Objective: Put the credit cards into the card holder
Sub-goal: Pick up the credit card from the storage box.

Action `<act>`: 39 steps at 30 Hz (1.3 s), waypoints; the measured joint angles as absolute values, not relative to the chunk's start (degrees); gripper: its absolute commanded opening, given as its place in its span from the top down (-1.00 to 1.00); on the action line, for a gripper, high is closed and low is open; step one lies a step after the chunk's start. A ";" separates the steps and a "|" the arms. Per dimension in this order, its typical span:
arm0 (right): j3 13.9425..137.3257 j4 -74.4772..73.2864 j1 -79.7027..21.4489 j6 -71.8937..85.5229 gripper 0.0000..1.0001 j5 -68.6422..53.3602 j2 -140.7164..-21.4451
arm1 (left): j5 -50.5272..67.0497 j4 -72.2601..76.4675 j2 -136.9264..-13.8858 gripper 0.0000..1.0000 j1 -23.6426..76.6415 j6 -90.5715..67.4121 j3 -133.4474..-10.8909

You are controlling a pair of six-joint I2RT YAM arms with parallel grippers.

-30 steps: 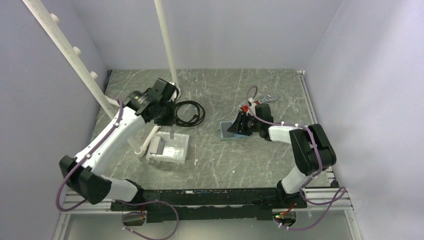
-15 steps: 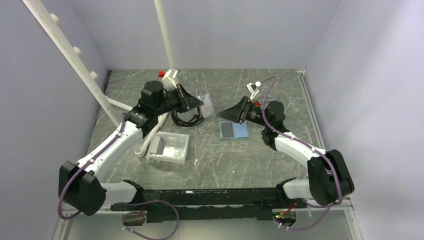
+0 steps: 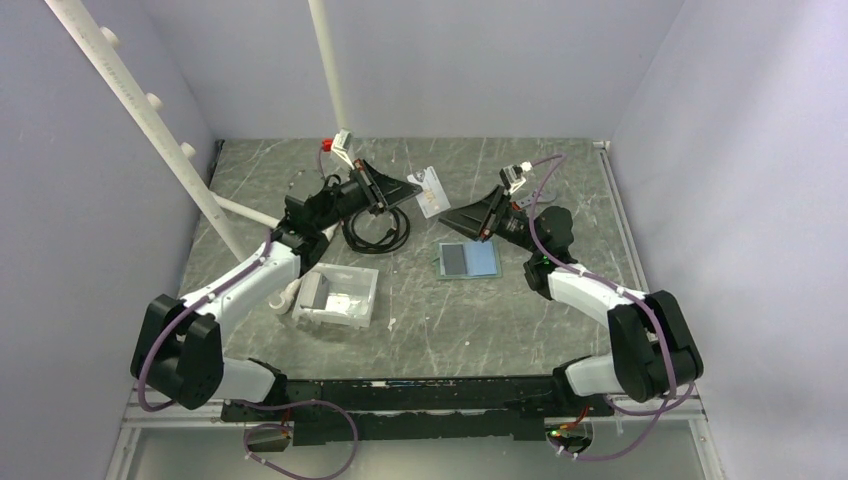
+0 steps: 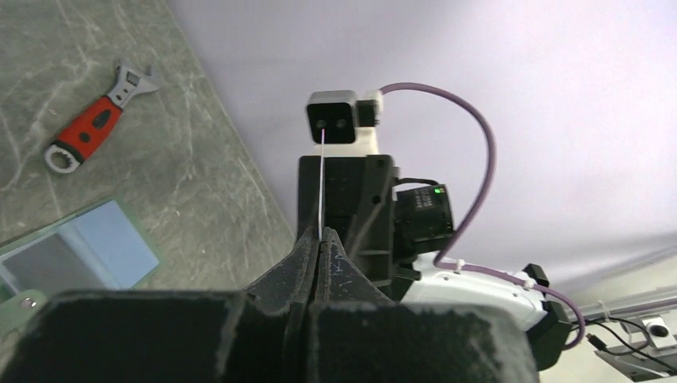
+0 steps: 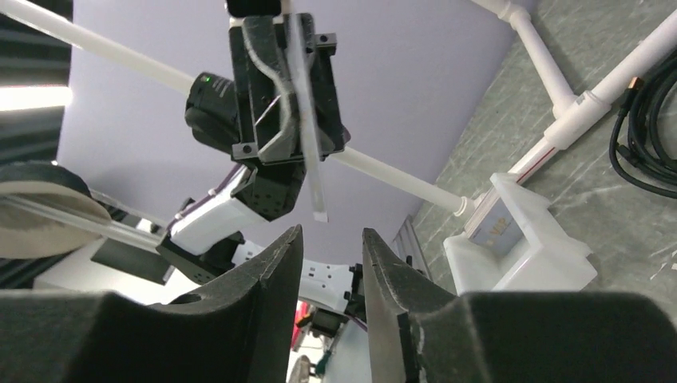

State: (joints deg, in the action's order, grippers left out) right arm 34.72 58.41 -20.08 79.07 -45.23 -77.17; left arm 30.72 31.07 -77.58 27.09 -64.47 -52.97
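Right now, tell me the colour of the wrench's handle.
Red, with grey metal ends. The wrench shows best in the left wrist view.

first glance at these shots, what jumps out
Raised over the middle of the table, the left arm pinches a pale card in its shut jaws and holds it out toward the right arm, whose open jaws face it without gripping it. Just below, the card holder lies open, with a white tray nearer the left arm.
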 measured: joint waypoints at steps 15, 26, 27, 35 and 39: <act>33.82 66.65 -17.41 84.68 0.35 -44.45 -81.54 | 32.86 37.87 -81.43 1.00 27.62 -68.42 -52.31; 29.52 66.85 -12.56 84.36 0.01 -44.69 -77.76 | 32.42 35.57 -79.59 1.00 27.59 -66.67 -52.23; 29.65 66.72 -12.43 84.12 0.00 -44.80 -77.28 | 32.45 35.48 -79.31 1.00 27.59 -66.65 -52.23; 31.79 68.51 -14.41 84.38 0.30 -47.05 -77.80 | 33.36 38.57 -81.21 1.00 28.34 -68.53 -52.25; 31.83 71.22 -15.09 86.08 0.48 -47.07 -79.64 | 33.41 38.87 -82.39 1.00 29.21 -68.75 -52.25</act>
